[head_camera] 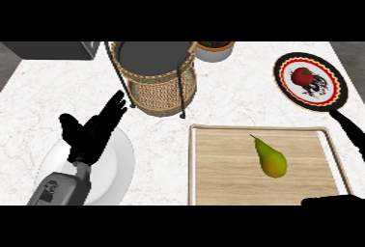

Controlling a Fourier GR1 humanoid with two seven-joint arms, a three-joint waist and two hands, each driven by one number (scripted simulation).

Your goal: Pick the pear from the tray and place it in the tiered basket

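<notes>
Pear [271, 159] lies on wooden tray [214, 164]; tiered basket [160, 91] at 11 o'clock. Left hand [89, 132] fingers straight, empty, over white plate [118, 169]. Right hand [335, 200]: cannot tell.

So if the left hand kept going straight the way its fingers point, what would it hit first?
Probably the tiered basket. The left hand, open above the white plate, points up and right toward the basket's wicker side; its height above the counter is unclear.
</notes>
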